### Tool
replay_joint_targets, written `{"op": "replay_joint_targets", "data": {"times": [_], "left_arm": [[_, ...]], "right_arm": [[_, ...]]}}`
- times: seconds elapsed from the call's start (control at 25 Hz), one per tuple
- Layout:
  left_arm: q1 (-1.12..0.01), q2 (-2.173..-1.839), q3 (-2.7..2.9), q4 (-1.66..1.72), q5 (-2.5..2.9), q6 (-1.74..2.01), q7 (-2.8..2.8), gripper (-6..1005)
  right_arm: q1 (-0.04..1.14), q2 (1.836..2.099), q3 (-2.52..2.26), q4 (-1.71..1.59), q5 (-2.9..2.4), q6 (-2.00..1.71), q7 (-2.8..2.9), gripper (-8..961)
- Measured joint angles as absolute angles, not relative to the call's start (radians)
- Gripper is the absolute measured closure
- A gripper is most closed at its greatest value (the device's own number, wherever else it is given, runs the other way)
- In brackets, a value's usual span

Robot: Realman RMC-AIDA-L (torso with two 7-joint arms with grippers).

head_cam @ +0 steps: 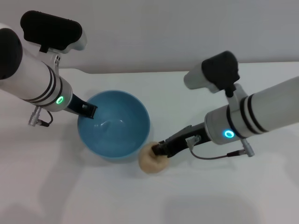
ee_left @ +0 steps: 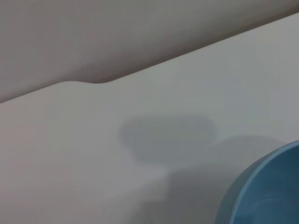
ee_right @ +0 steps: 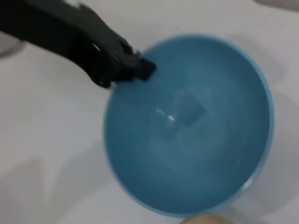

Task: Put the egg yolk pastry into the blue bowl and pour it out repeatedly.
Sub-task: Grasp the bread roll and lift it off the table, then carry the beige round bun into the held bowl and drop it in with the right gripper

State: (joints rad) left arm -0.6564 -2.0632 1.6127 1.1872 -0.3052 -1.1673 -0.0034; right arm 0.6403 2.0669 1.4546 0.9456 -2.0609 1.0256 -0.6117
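Fingers of the right gripper look closed on the egg yolk pastry, dark tips pressed into its upper right side; the contact is small in the head view, so the clamp is a judgement rather than plain sight. Pastry sits low on the white table, just outside the blue bowl, touching or nearly touching the rim on the robot's right, near side. Whether it rests on the table or is lifted a little, cannot tell. Left gripper is at the opposite rim, its dark tip over the bowl's edge on the robot's left; looks pinched on the rim, fingers together. Right wrist view shows the bowl interior bare and glossy, with the left gripper's dark fingers at the rim and a sliver of beige at the frame edge. Progress: bowl empty, pastry grasped but not yet in; placing and the pour both remain for this cycle. Pastry is a rounded lump with no clear long axis and no distinct facing. Bowl stands upright, mouth up, level as far as I can see.
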Motion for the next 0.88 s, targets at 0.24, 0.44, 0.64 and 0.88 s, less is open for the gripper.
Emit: {"op": "replay_joint_targets", "data": {"times": [0.24, 0.44, 0.64, 0.88], "left_arm": [[-0.657, -2.063, 1.623, 1.186, -0.305, -1.182, -0.002, 996], [-0.669, -2.064, 1.644, 1.186, -0.306, -1.22, -0.006, 996], [-0.692, -2.066, 1.684, 1.186, -0.344, -1.255, -0.009, 996], [-0.717, -2.067, 1.719, 1.186, -0.383, -1.259, -0.007, 996]], "right_arm": [[0.576, 2.066, 1.554, 1.161, -2.062, 1.123, -0.611, 886], [0.562, 2.067, 1.639, 1.269, -2.061, 1.137, -0.611, 894], [0.609, 2.069, 1.638, 1.215, -2.063, 1.128, -0.621, 895], [0.665, 2.072, 1.627, 1.1, -2.06, 1.101, -0.642, 897]]}}
